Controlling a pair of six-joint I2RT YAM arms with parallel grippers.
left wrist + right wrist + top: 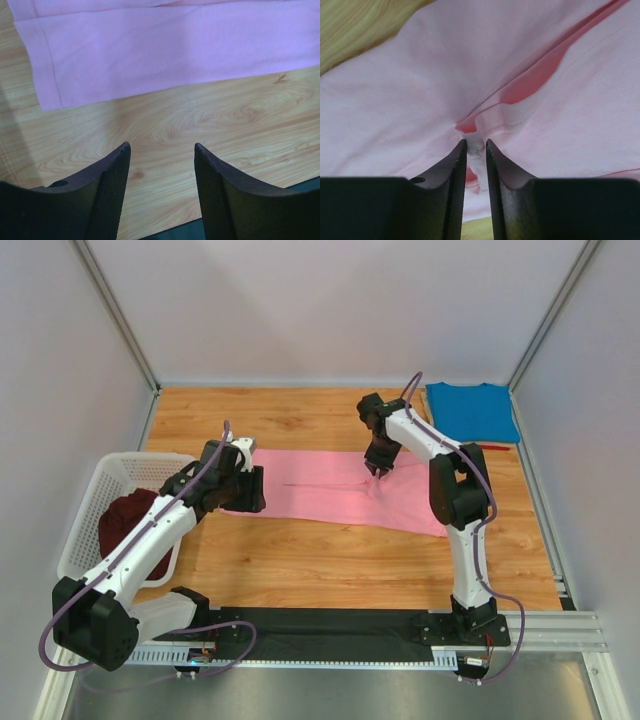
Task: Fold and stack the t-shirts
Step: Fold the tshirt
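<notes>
We see the pink shirt (320, 492) lying lengthwise, left to right, across the middle of the table (300, 565), the right gripper (378, 472) down on its centre with jaws narrow about a raised fold, grip uncertain, and the left gripper (254, 489) gaping empty just off its left end.

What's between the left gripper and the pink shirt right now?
Only bare table. In the left wrist view, wood runs from the open left gripper up to the pink shirt edge, with nothing lying on it.

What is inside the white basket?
A bunched maroon shirt lies in the basket. The left arm covers part of it; anything under the shirt is hidden.
</notes>
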